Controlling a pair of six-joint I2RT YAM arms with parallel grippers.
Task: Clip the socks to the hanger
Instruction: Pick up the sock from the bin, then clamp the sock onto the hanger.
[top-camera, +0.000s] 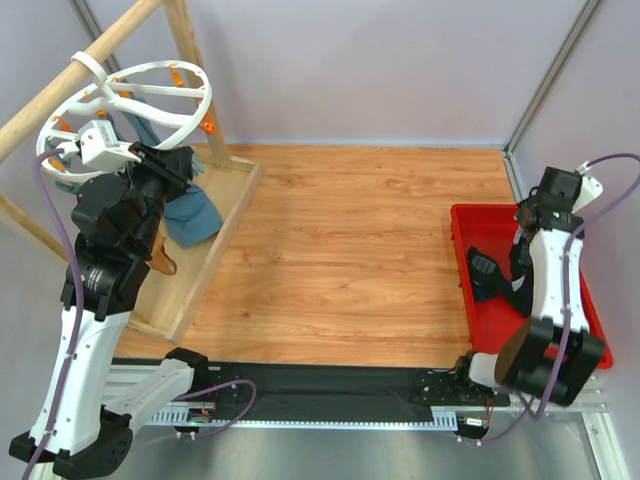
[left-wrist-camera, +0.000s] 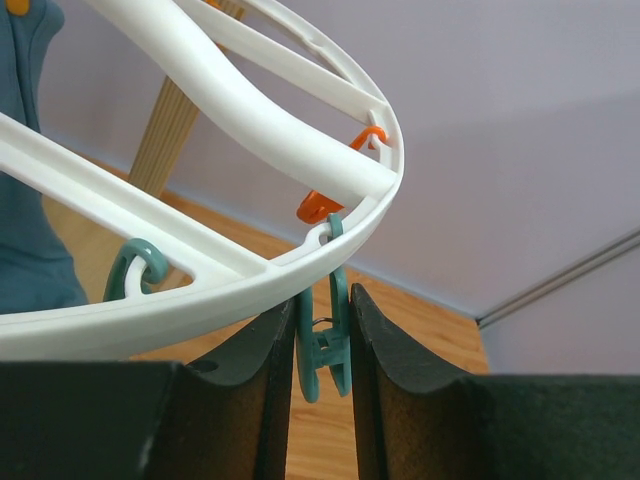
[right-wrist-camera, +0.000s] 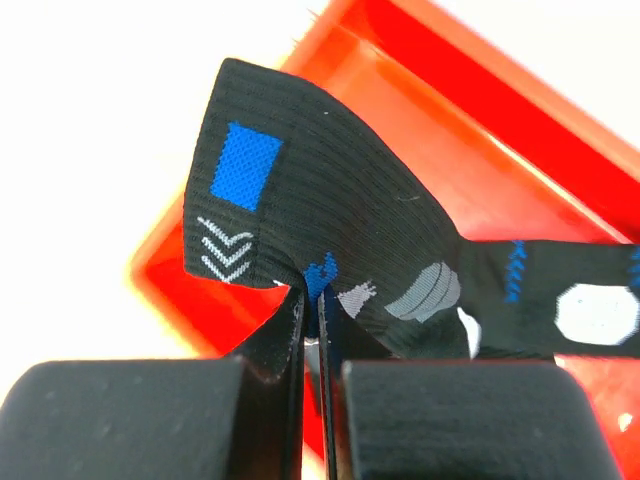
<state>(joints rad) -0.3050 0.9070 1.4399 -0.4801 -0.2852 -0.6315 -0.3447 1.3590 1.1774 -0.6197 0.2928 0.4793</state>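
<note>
The white ring hanger (top-camera: 125, 105) hangs by its hook from a wooden pole at the top left. My left gripper (top-camera: 65, 160) is raised under its rim. In the left wrist view the fingers (left-wrist-camera: 250, 370) press from both sides on a teal clip (left-wrist-camera: 322, 345) hanging from the rim (left-wrist-camera: 200, 300); the gripper (left-wrist-camera: 320, 300) is shut on it. My right gripper (top-camera: 520, 262) is over the red tray (top-camera: 590, 300), shut on a black sock (right-wrist-camera: 340, 220) with blue and white marks, lifted by its cuff. The gripper (right-wrist-camera: 312, 300) pinches the fabric edge. Black sock fabric shows in the tray (top-camera: 485, 272).
A wooden tray (top-camera: 215, 250) under the hanger holds a teal sock (top-camera: 195, 215) and a tan sock (top-camera: 165, 260). A teal sock (left-wrist-camera: 30, 200) hangs from the hanger. Orange clips (left-wrist-camera: 320, 205) hang on the ring. The wooden rack legs (top-camera: 195, 70) stand behind.
</note>
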